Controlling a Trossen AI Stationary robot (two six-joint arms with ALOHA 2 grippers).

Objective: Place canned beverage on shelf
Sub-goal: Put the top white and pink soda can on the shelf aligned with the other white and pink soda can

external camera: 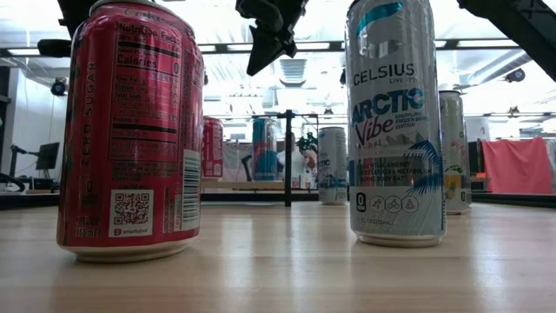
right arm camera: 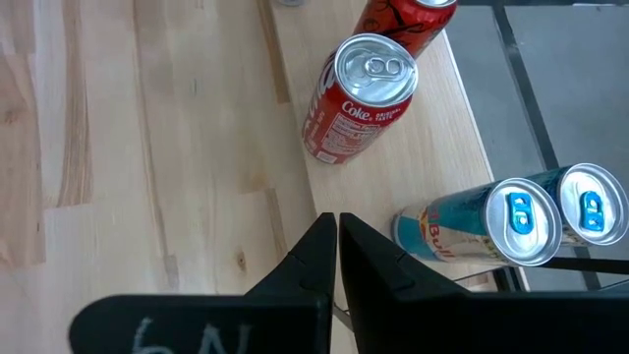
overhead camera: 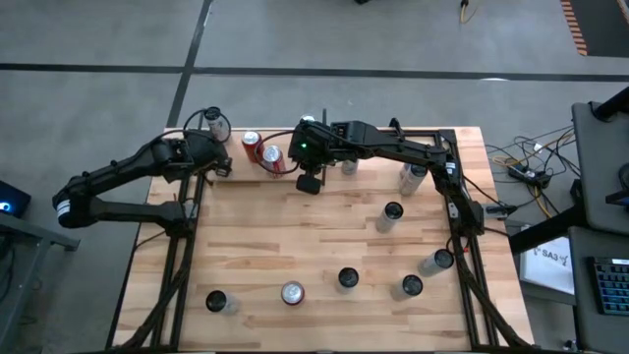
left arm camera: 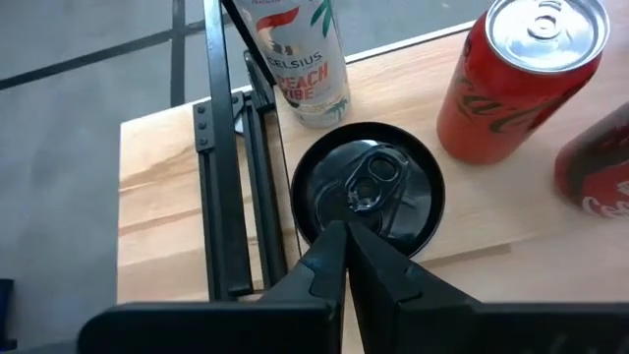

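The shelf (left arm camera: 472,197) is a pale plywood panel with thin black rods at the table's far left. On it stand a black-topped can (left arm camera: 393,197), a Celsius peach can (left arm camera: 300,59), a red Coke can (left arm camera: 516,84) and a darker red can (left arm camera: 600,177). My left gripper (left arm camera: 344,236) is shut, its tips over the near rim of the black-topped can; it also shows in the high view (overhead camera: 221,165). My right gripper (overhead camera: 310,184) is shut and empty, hanging in the air beside the shelf's Coke can (right arm camera: 359,98) and two Red Bull cans (right arm camera: 521,221). My left gripper's shut fingertips (left arm camera: 329,246) point down at the rim of the black-topped can's lid (left arm camera: 339,211). I cannot tell whether they touch it. The can stands upright on the shelf.
Several cans stand loose on the table, among them ones at the right (overhead camera: 393,211), the near right (overhead camera: 411,286) and the near edge (overhead camera: 292,292). A red can (external camera: 130,130) and a Celsius Arctic Vibe can (external camera: 395,122) fill the low view. Black frame rails (overhead camera: 457,197) run along both sides.
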